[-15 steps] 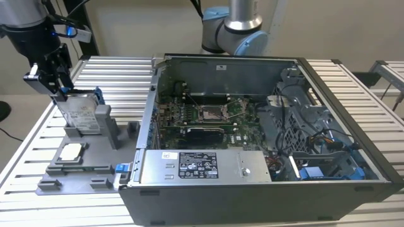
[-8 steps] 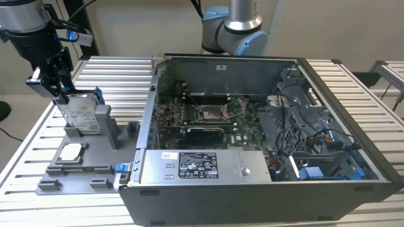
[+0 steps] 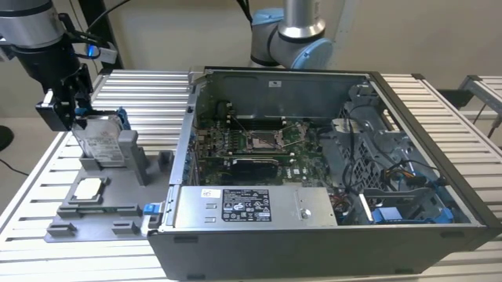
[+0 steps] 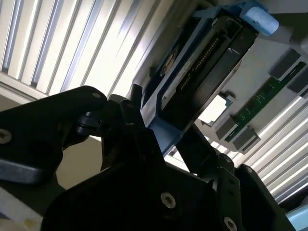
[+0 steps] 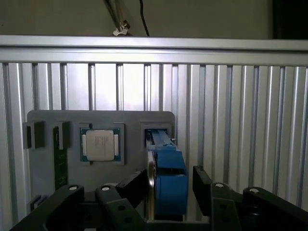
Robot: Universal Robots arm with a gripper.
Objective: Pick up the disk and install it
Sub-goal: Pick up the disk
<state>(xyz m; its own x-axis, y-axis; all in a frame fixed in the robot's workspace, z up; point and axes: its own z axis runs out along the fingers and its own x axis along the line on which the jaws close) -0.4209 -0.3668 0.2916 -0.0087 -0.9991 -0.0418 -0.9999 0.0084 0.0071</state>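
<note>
"why's the disk [image 3: 103,144] standing on edge?"

"its lower end looks to sit in a slot of the grey holder [image 3: 126,183], beside the open case [image 3: 439,176]. that leaves the top end free, so the gripper [image 3: 79,120] has its black fingers pinched narrow on the blue plastic frame."

"and the body?"

"flat, smooth silver metal with a white label."

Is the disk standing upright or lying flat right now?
Upright: in the exterior view the disk stands on edge in a slot of the grey holder, with the gripper at its top.
</note>
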